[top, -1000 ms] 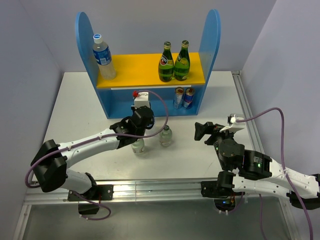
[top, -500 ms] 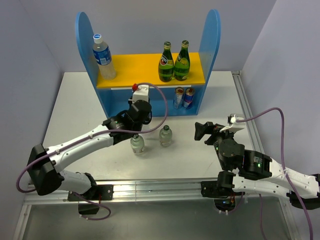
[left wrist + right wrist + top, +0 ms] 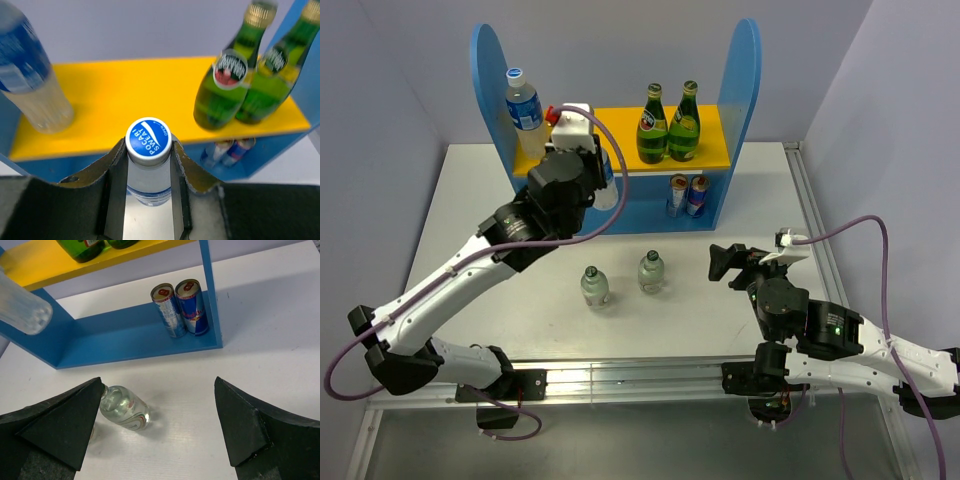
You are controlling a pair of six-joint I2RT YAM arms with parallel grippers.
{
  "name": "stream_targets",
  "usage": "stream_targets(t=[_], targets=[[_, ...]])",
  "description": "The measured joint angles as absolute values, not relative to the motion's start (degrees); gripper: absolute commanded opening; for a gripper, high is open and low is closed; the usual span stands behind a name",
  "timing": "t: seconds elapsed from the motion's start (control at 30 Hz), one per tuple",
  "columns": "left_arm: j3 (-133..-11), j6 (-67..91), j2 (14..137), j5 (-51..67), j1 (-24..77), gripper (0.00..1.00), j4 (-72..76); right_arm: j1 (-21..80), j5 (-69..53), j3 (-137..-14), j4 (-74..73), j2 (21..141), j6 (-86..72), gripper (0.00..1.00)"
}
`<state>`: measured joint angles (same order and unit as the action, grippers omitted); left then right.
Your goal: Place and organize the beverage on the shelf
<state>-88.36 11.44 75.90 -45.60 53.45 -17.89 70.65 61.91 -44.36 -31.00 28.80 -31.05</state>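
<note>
Placing step: L end effector (image 3: 148,150) clamped on bottle (image 3: 148,186) at front edge of shelf (image 3: 125,90) top board; R end effector (image 3: 160,435) apart, idle. Next, I'd ease fwd into the gap, set upright, release.

A white table (image 3: 685,310) stands between pale grey walls (image 3: 380,100), a metal rail (image 3: 640,376) along its near edge.

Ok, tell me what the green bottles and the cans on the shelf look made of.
Green bottles: probably glass, glossy translucent green with sharp highlights and gold foil tops. Cans: probably aluminium, with printed sides and a silvery metallic sheen at the rims.
</note>
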Motion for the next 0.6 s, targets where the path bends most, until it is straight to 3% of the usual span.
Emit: stream_targets(t=[0.33, 0.6], targets=[[-101.93, 1.85, 80.31, -48.07, 52.4, 0.0, -15.44, 70.67, 62.15, -43.42, -30.72, 28.53, -31.03, 1.0], [-105.16, -1.1, 86.89, -46.28, 46.87, 0.0, -11.22, 70.74, 62.61, -43.42, -30.98, 27.46, -31.14, 1.0]])
